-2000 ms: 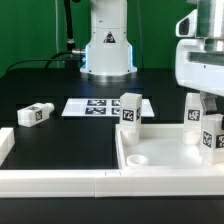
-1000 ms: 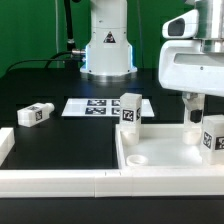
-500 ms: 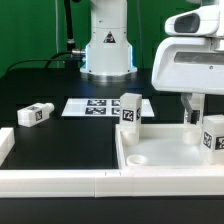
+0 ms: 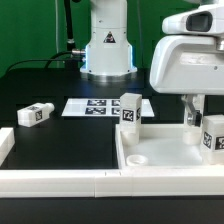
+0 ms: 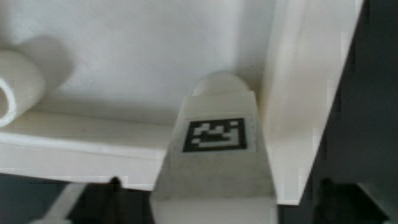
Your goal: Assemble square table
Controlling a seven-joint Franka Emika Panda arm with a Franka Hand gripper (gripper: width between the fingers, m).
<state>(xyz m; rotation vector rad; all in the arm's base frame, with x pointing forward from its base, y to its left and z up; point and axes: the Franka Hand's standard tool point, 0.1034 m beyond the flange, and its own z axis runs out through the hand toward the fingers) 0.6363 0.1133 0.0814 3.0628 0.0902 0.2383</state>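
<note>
- White rails [image 4: 60, 180] run along the near edge of the black table [image 4: 60, 135], probably as a fence to push parts against; nothing sits on them.
- Just behind them lies the square table panel [image 4: 165, 152], rim up, so its corner sockets face upward to take legs. The near socket [image 4: 138, 159] is empty.
- Inside the panel stand three leg posts: one [image 4: 130, 110] upright at the far corner on the exterior view's left, one at the far right corner behind the gripper finger, another [image 4: 212, 133] upright at the exterior view's right edge, under the arm.
- Gripper [image 4: 193, 108] hangs low over that right-hand post. In the wrist view the tagged leg [image 5: 217, 150] lies between the dark fingers [image 5: 111, 190], and there seems to be a gap on each side. Jaws look apart and straddling, not clamped, though the picture is blurred; whether the pads touch I cannot tell.
- My read: this is the approach to grasp a leg for seating or turning in its socket.
- Further back, a loose leg [image 4: 34, 114] lies on its side on the table, well apart from the panel, waiting its turn.
- Marker board [image 4: 98, 106] lies flat beyond, carrying only tags.
- Robot base [image 4: 107, 50] stands at the back.
</note>
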